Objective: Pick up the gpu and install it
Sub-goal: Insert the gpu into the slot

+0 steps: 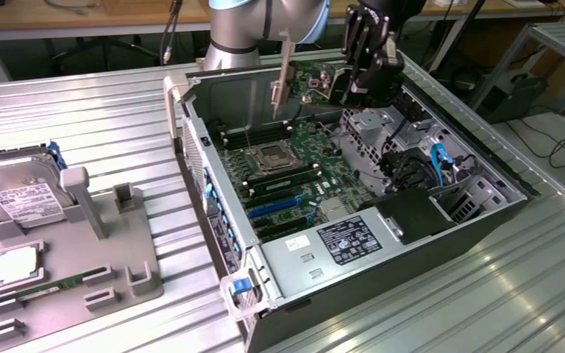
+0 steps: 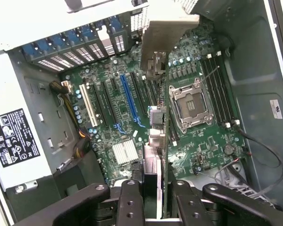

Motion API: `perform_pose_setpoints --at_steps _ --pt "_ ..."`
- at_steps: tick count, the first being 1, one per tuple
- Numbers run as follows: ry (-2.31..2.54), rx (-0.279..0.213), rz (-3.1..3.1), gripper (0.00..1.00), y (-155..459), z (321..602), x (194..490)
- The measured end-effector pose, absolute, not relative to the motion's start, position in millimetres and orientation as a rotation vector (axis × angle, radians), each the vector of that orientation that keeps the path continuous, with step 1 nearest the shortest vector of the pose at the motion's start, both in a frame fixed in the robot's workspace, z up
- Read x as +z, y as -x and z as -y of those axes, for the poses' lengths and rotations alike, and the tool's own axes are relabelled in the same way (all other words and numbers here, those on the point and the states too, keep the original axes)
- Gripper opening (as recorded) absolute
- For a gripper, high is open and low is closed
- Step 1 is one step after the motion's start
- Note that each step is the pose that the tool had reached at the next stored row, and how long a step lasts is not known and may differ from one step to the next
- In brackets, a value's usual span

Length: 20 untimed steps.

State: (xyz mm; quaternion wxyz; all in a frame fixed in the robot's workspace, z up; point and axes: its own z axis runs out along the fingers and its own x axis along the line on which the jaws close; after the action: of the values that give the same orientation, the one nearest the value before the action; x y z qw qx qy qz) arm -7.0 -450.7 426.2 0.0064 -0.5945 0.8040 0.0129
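My gripper (image 1: 361, 81) hangs over the far end of the open computer case (image 1: 214, 213), shut on the gpu (image 1: 312, 92). The card is held on edge, and its long pale bracket strip (image 1: 285, 79) points down toward the exterior view's left. In the wrist view the gpu (image 2: 161, 136) runs edge-on away from my gripper (image 2: 158, 200), with its black fingers (image 2: 131, 202) on either side and the bracket (image 2: 167, 42) at the far end. Below it lies the green motherboard (image 2: 203, 141) with a long blue slot (image 2: 128, 101) and the empty processor socket (image 2: 188, 101). The card is well above the board, touching nothing.
A grey fixture (image 1: 115, 257) at the exterior view's left carries a silver hard drive (image 1: 23, 195), a green memory stick (image 1: 52, 288) and a small square chip (image 1: 15, 265). The labelled power supply (image 1: 346, 239) is on the case's near side, and drive cages with a blue cable crowd its right end.
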Motion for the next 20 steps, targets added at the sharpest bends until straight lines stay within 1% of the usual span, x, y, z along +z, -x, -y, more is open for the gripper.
perform_pose_setpoints --at_steps 20 --pt "2.039 0.042 -2.375 0.28 6.9 451.1 426.2"
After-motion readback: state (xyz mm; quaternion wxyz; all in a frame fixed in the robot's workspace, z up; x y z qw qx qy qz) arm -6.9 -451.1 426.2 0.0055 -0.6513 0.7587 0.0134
